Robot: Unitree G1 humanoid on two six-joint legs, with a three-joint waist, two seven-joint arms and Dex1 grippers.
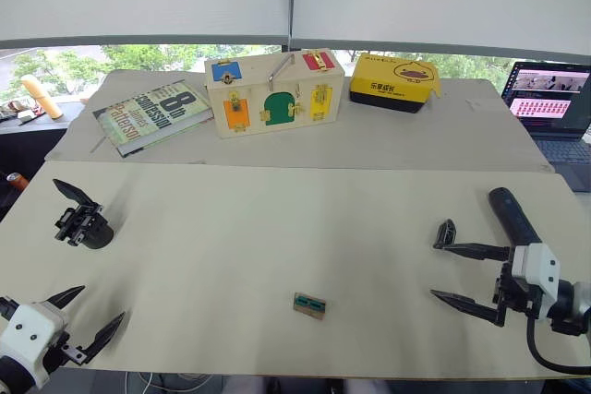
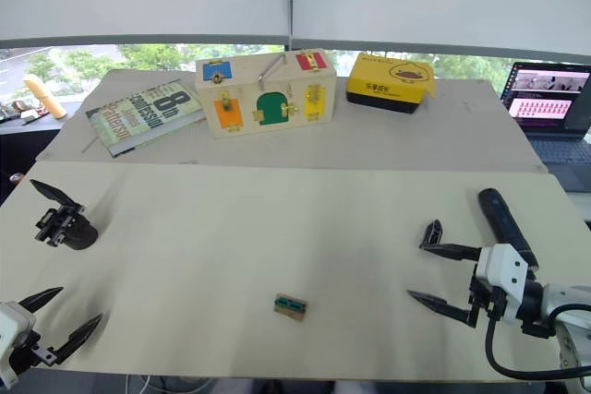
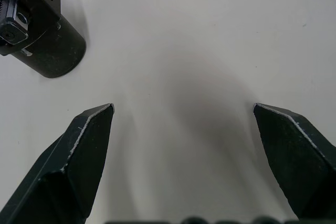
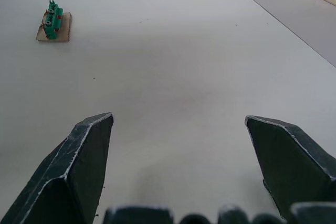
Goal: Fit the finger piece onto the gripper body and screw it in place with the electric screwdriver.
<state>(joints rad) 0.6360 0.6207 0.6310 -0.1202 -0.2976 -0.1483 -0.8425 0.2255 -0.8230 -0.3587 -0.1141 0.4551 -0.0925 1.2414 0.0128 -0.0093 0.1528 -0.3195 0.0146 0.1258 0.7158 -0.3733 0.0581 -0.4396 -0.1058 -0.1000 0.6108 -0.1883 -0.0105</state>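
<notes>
Both pincers are spread wide and empty. The finger piece (image 1: pixel 445 232) lies just beyond the right pincer (image 1: pixel 466 274), the gripper body (image 1: pixel 81 219) ahead of the left pincer (image 1: pixel 85 318), presumably staged for pickup.

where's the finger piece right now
In the left eye view the finger piece lies on the table's right side, just left of the electric screwdriver, beside the open right gripper.

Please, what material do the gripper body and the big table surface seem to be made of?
The gripper body looks like black plastic or coated metal with a matte finish: even dull black, a soft sheen on its round base, small screw holes. The table looks like pale painted or laminated board: flat, uniform cream, no visible grain.
</notes>
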